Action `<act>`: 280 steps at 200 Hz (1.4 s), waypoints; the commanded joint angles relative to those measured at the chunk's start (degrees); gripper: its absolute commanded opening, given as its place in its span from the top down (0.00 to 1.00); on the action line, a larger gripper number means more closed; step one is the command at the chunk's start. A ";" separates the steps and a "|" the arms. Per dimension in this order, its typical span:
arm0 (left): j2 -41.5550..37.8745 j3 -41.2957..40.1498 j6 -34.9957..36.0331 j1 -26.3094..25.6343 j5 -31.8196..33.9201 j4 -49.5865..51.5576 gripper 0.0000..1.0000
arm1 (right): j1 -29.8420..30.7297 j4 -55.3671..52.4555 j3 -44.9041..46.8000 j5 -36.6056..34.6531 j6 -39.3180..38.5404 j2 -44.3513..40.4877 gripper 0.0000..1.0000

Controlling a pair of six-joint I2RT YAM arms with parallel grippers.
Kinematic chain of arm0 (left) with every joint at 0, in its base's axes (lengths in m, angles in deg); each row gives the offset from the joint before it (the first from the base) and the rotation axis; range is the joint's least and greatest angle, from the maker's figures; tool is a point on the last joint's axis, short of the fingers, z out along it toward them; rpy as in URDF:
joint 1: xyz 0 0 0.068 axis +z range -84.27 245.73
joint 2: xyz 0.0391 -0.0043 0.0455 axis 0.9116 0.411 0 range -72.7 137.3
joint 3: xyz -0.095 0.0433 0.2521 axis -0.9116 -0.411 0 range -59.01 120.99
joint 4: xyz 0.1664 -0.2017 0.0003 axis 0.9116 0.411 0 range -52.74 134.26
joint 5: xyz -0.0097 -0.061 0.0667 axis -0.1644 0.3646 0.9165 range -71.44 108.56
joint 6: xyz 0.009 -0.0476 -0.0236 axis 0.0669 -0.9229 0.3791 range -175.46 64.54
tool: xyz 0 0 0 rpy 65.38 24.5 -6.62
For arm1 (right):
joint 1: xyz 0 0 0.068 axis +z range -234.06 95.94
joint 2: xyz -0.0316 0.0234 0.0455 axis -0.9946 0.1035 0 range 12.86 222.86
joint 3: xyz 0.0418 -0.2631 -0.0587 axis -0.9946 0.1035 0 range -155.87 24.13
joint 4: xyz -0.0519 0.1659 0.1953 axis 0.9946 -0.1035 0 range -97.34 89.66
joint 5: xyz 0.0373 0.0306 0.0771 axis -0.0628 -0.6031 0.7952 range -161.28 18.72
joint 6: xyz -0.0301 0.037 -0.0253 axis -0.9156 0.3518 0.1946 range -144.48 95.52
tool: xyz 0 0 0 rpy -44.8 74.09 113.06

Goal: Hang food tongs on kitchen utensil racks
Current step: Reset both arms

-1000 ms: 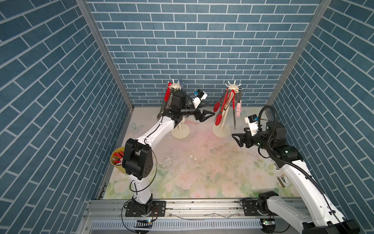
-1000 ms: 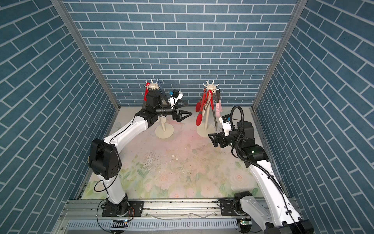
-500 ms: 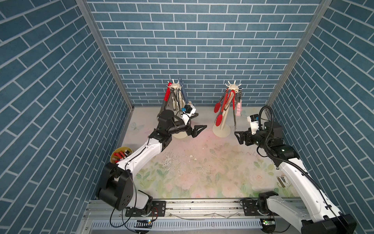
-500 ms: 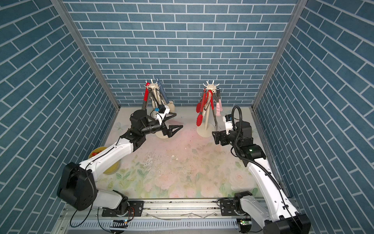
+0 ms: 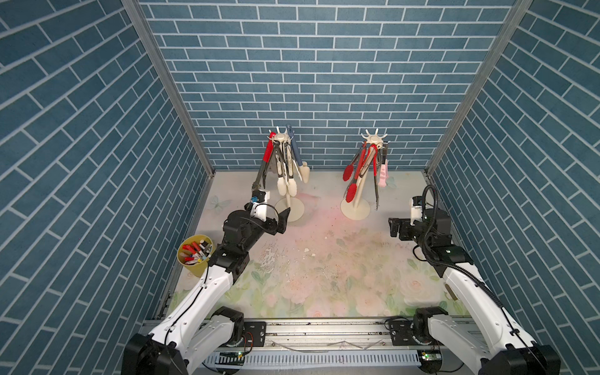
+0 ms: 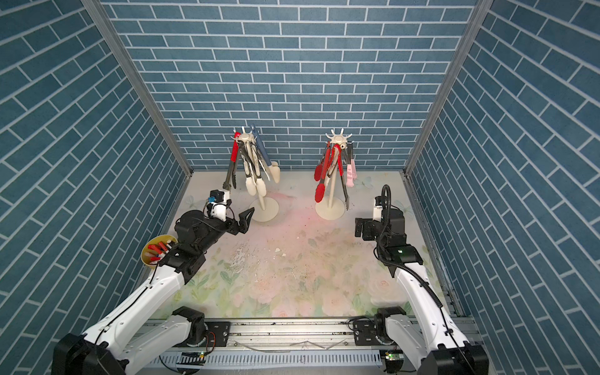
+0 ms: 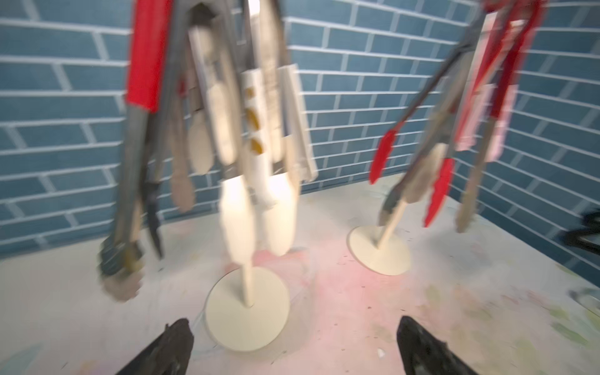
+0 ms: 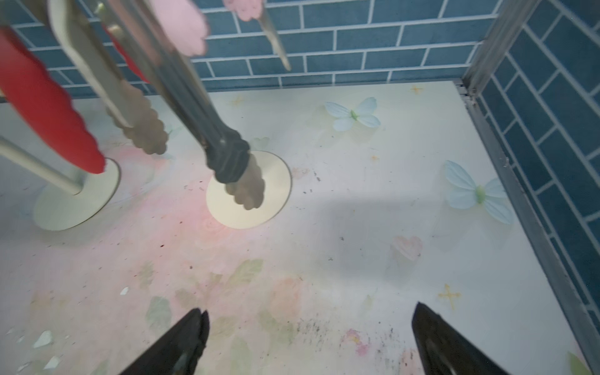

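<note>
All slim metal food tongs (image 5: 285,168), with red, white, blue, black or pink parts, hang hinge-up on two cream peg-topped utensil racks (image 5: 355,210) at eleven and one o'clock of the floral table (image 5: 324,285). The left gripper (image 5: 282,222) has backed off its rack toward nine o'clock; the right gripper (image 5: 393,227) is drawing back at three. Both are wide apart, empty: hanging looks finished.

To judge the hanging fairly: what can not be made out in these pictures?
- Top views: hooks too small, food tongs overlap.
- Left wrist: tongs blurred by motion, hooks cut off by the edge.
- Right wrist: only lower tong ends show, hooks cut off.
- Yellow cup: contents too small to name.
</note>
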 commanded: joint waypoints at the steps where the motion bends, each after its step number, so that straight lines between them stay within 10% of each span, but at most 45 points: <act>1: -0.13 -3.19 -2.94 2.28 10.12 0.25 0.01 | -1.75 5.86 3.16 -5.74 1.81 -0.64 0.01; 79: 12.78 -16.52 6.22 5.59 22.84 -33.25 0.01 | -8.14 30.40 12.19 -12.57 1.48 12.08 0.01; 163: 22.07 -17.85 5.69 15.58 13.75 -49.28 0.01 | -8.96 53.88 13.74 -9.14 -4.17 31.42 0.03; 216: 10.87 -18.62 9.45 13.64 11.14 -30.04 0.01 | -9.20 60.89 16.20 -7.48 -4.41 34.72 0.04; 269: 36.14 -24.40 10.04 14.87 10.51 -64.74 0.01 | -9.77 59.21 15.52 -7.24 -3.77 34.57 0.01; 280: 33.00 -24.42 8.57 16.42 9.35 -58.43 0.01 | -9.78 59.32 15.58 -7.33 -3.77 34.49 0.01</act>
